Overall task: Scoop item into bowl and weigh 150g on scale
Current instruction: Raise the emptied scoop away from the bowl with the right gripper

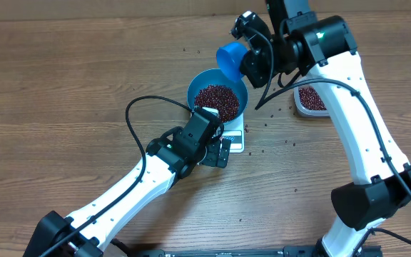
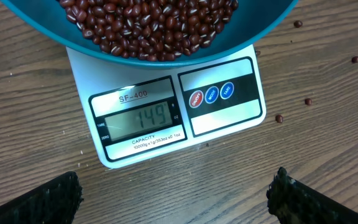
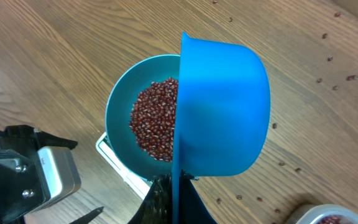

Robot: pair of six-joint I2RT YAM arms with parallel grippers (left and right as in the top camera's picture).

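Item 1, left gripper (image 2: 179, 200): black fingers spread wide apart, holding nothing, hovering low over the brown wood-grain table (image 1: 63, 86) just in front of the scale, its camera looking at the display. Item 2, flat white square kitchen scale (image 2: 166, 118): front panel faces the left arm; the display reads 149, 1 short of the target by my reading. Item 3, round bright blue bowl (image 1: 193, 91): sits on the scale platform and overhangs it. Item 4, small dark red-brown beans (image 1: 217, 100): a loose heap on the bowl floor. Item 5, small blue plastic scoop (image 3: 222, 112): in the air just beyond the bowl's far-right rim, tipped on its side with its mouth turned toward the bowl and its handle running back into the right gripper; I cannot see whether any beans are left inside. Item 6, right gripper (image 3: 174, 202): clamped tight on the scoop handle. Item 7, clear rounded plastic tub (image 1: 309, 100): right of the bowl, holding more beans. Item 8, stray beans (image 1: 289, 140): scattered on the table between scale and tub. Bearing for the next move: the bowl lies down and left of the scoop mouth, and the right arm is the one placed to add what I judge to be only a few beans.
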